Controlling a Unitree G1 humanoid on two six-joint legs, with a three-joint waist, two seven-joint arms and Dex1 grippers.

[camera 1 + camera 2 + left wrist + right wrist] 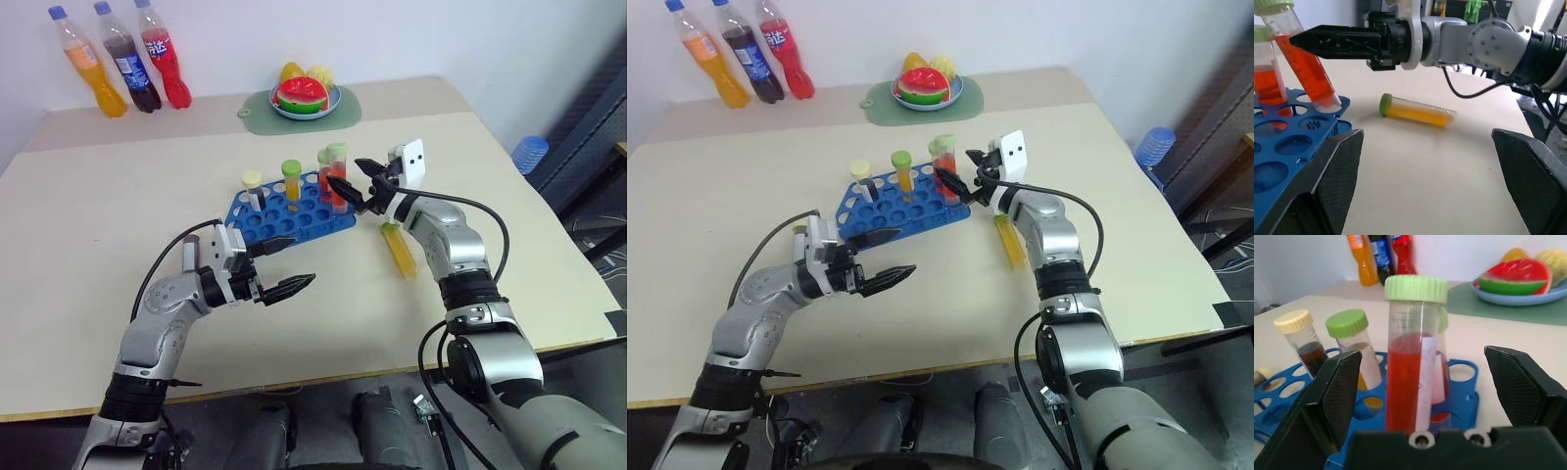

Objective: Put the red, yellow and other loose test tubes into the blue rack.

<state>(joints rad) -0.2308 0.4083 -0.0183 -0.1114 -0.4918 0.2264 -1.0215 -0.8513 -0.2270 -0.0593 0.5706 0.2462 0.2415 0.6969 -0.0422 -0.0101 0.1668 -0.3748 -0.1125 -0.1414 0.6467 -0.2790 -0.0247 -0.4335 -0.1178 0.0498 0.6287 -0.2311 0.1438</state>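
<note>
Beside the blue rack (291, 210), my right gripper (351, 186) is hanging wide around a red tube (1411, 364), my left gripper (284, 264) gaping empty.

The left gripper (282, 264) points level toward the right with its jaws spread wide and empty. The right gripper (355, 184) reaches forward, pointing left, its jaws apart and holding nothing.
</note>
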